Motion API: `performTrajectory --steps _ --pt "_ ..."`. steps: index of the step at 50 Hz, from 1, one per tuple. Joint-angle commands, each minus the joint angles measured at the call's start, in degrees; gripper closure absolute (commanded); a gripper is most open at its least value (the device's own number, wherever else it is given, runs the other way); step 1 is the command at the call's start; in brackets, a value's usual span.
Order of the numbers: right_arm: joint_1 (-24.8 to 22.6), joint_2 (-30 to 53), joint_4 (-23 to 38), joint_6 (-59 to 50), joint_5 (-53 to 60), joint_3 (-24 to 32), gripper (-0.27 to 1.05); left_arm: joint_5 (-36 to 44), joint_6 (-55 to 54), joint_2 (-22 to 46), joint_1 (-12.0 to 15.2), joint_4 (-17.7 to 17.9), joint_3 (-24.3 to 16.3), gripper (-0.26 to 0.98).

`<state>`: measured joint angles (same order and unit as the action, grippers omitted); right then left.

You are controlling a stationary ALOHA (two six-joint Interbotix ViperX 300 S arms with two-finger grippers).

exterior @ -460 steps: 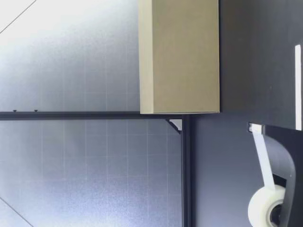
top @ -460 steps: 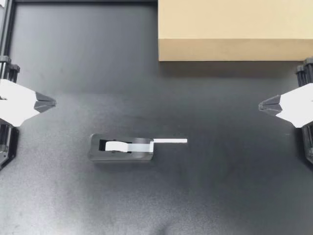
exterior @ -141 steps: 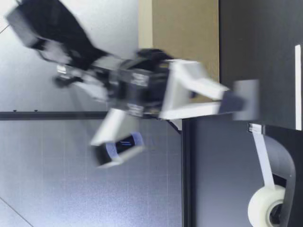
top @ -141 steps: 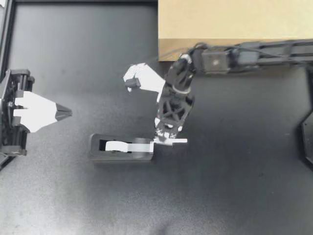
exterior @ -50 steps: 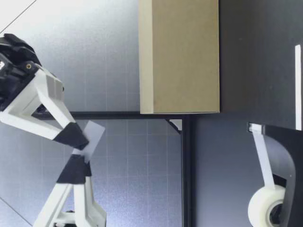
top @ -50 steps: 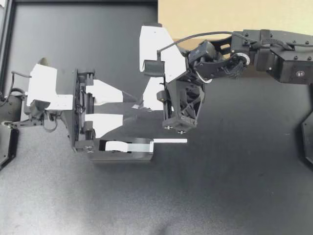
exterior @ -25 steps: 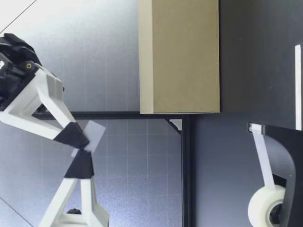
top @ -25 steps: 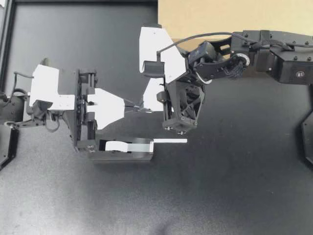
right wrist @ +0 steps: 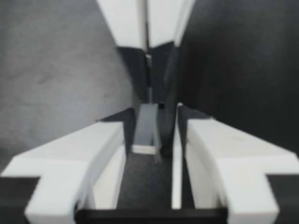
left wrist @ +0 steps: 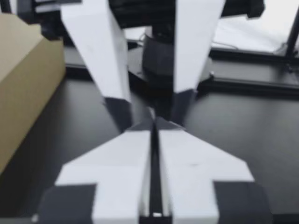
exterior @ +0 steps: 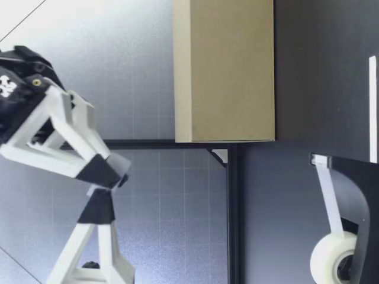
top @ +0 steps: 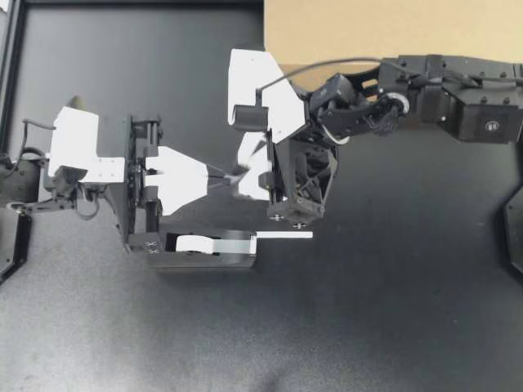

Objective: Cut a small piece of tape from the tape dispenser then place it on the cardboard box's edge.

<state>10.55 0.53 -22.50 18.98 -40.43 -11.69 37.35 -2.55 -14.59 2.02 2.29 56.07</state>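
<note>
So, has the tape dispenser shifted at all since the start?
No. In the top view the tape dispenser sits where it did, at the same offset from the cardboard box corner, with its loose tape strip pointing the same way.

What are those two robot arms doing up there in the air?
They are passing a small piece of tape between them, up above the table. My left gripper is pinched shut on it, and my right gripper has its fingers open around it. The tape dispenser sits on the table below, and the cardboard box waits at the back.
</note>
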Motion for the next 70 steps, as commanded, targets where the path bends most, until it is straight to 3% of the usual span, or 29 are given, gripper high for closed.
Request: performTrajectory --steps 1,10,17,27,32,40,54,70 --pt "1.49 -2.11 0.62 -0.09 0.88 0.0 0.33 0.7 -0.62 -0.53 0.0 0.97 -1.14 0.83" --pt "4.92 -7.29 0.79 0.09 5.54 -5.98 0.33 5.01 -5.36 2.64 3.16 13.01 -2.46 0.83" --pt "8.35 -12.39 0.88 0.18 12.83 -13.01 0.33 7.73 -12.3 6.06 6.06 18.37 -4.57 0.83" --pt "12.39 -16.17 1.32 0.44 27.77 -22.94 0.33 7.65 -27.69 12.13 11.95 18.72 -9.05 0.83" --pt "13.89 -16.0 2.29 0.44 33.75 -25.22 0.35 7.56 -32.7 15.21 13.89 18.72 -11.16 0.83" --pt "16.26 -14.06 3.96 0.44 42.01 -26.19 0.53 6.94 -37.09 19.95 16.7 18.72 -14.68 0.83" --pt "17.58 -8.44 4.31 0.62 47.99 -25.75 0.8 2.81 -38.5 23.29 18.81 18.72 -17.84 0.83" --pt "17.58 -3.6 5.27 0.7 49.04 -23.82 0.85 2.55 -38.5 24.61 19.51 19.69 -17.58 0.83"
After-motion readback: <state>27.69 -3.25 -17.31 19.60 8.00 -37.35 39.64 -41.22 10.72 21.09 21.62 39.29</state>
